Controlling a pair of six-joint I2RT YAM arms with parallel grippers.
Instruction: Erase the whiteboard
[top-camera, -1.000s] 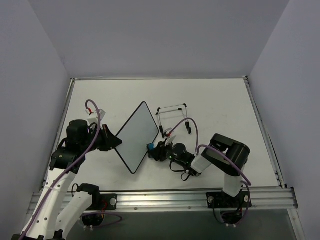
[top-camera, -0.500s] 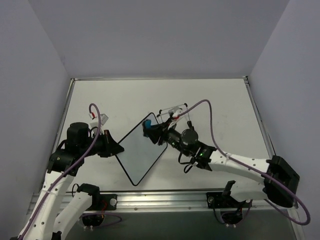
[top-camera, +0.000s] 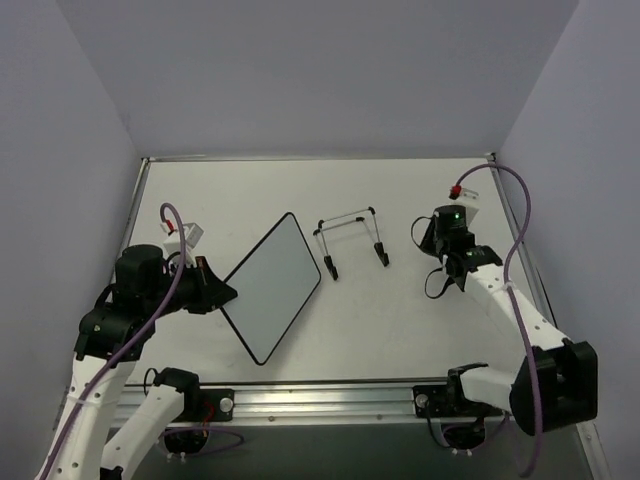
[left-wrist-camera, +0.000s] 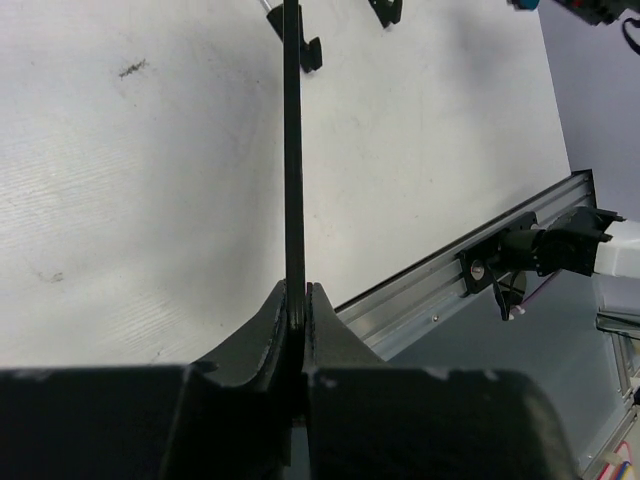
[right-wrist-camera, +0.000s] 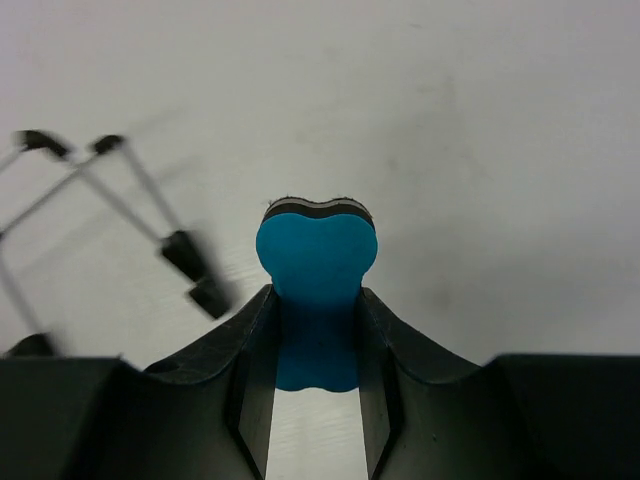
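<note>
Gripping the small flat white rectangular whiteboard (top-camera: 272, 287) with its thin black rim by its left corner, the left gripper (left-wrist-camera: 297, 300) is shut tight on the rim. The board is held up left of centre over the white table (top-camera: 420, 190), and its face looks blank from overhead. It does not lie on the table. The right gripper (right-wrist-camera: 317, 300), well apart at the far right, is narrowly parted and clamped on a small blue bone-shaped eraser (right-wrist-camera: 317, 255). A thin wire stand with black feet (top-camera: 350, 238) lies between them. The board looks light, thin and stiff, with a slick face. A one-corner pinch would probably let it pivot under wiping pressure, so a deep hold on the rim seems wise.
</note>
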